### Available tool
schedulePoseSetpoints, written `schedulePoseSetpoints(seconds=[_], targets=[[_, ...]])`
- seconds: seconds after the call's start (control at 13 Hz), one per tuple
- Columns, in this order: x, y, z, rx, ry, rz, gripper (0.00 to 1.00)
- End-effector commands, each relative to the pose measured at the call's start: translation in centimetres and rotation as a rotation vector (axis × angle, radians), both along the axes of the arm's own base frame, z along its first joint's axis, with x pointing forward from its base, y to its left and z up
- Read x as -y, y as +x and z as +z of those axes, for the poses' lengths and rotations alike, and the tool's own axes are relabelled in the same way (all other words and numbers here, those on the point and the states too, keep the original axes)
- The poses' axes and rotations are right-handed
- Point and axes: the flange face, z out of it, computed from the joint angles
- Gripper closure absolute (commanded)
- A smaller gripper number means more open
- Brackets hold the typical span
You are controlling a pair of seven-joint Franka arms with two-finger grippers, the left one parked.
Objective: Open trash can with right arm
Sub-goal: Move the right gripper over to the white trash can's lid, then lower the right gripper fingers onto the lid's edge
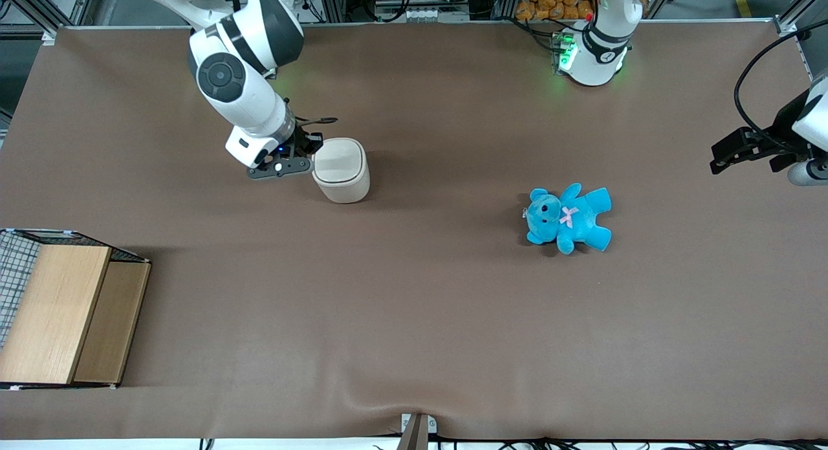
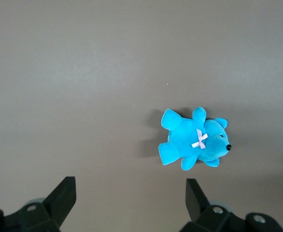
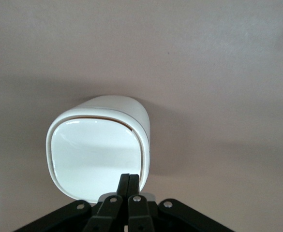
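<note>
The trash can (image 1: 341,170) is a small cream-white bin standing upright on the brown table, its flip lid (image 3: 95,154) lying almost flat with a thin dark gap along one edge. The right arm (image 1: 240,81) reaches down beside it, toward the working arm's end of the table. Its black gripper (image 1: 309,154) is shut with nothing between the fingers. The closed fingertips (image 3: 129,180) rest over the lid's rim, close to one corner of the trash can (image 3: 102,145). Whether they touch the lid I cannot tell.
A blue teddy bear (image 1: 568,218) lies on the table toward the parked arm's end, also in the left wrist view (image 2: 194,140). A wooden box with wire mesh (image 1: 58,311) sits near the front edge at the working arm's end.
</note>
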Motion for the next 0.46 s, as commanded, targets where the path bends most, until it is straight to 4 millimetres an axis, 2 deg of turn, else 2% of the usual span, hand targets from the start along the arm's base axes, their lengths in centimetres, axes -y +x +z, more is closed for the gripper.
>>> schedulePoseSetpoints(seconds=[0.0,0.38], targets=[[-0.9,-0.9,-2.2,-0.009,0.012,-0.004,1.0],[-1.7,-1.7,-4.9,-0.023,0.018,0.013,1.0]])
